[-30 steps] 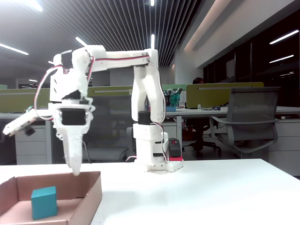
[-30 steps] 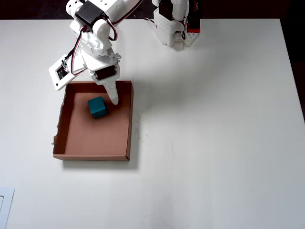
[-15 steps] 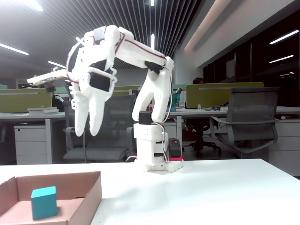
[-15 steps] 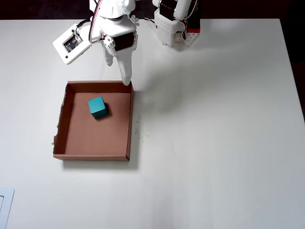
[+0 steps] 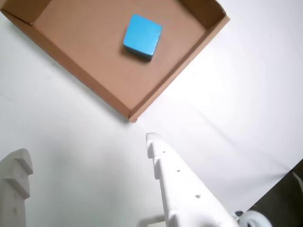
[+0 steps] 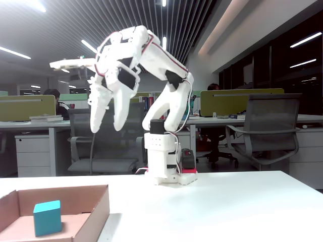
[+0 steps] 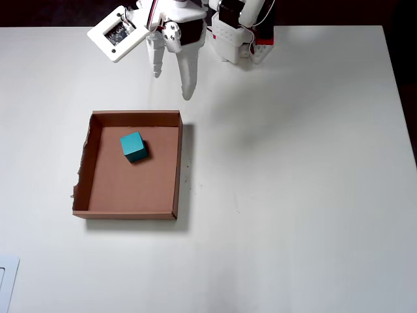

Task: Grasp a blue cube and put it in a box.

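The blue cube (image 7: 133, 146) rests on the floor of the brown cardboard box (image 7: 165, 173), near its far wall; it also shows in the wrist view (image 5: 142, 36) and the fixed view (image 6: 47, 217). The box (image 5: 99, 75) (image 6: 93, 201) lies at the table's left. My white gripper (image 7: 172, 84) (image 6: 105, 126) hangs high in the air, beyond the box's far wall and apart from it. It is open, with nothing between its fingers (image 5: 177, 179).
The arm's base (image 7: 238, 39) (image 6: 164, 166) stands at the table's far edge. A white object's corner (image 7: 5, 280) shows at the overhead view's bottom left. Office desks and a chair (image 6: 262, 131) stand behind the table.
The gripper rose out of the box and swung back toward the base. The cube stayed put in the box.
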Robot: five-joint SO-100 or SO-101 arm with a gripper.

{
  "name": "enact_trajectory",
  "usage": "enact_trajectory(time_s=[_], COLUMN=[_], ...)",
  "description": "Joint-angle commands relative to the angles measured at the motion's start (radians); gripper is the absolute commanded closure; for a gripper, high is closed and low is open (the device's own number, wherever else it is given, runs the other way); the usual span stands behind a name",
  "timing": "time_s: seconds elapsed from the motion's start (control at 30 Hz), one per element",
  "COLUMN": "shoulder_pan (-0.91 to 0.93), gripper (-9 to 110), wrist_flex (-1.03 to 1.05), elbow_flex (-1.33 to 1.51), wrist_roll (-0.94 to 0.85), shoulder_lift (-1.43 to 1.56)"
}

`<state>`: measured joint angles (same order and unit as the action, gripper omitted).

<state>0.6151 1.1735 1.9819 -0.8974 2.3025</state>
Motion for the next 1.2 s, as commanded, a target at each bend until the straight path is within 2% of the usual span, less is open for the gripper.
enact_trajectory(time_s=[0.0, 0.6, 1.17], shoulder_pan=[-0.029, -0.179, -0.428], gripper=[71, 72, 77], wrist_flex=[-0.02, -0.009, 0.034], elbow_flex=[0.038, 0.465, 0.666], wrist_roll=[-0.037, -0.184, -0.173], shoulder_lift=[0.13, 0.726, 0.881])
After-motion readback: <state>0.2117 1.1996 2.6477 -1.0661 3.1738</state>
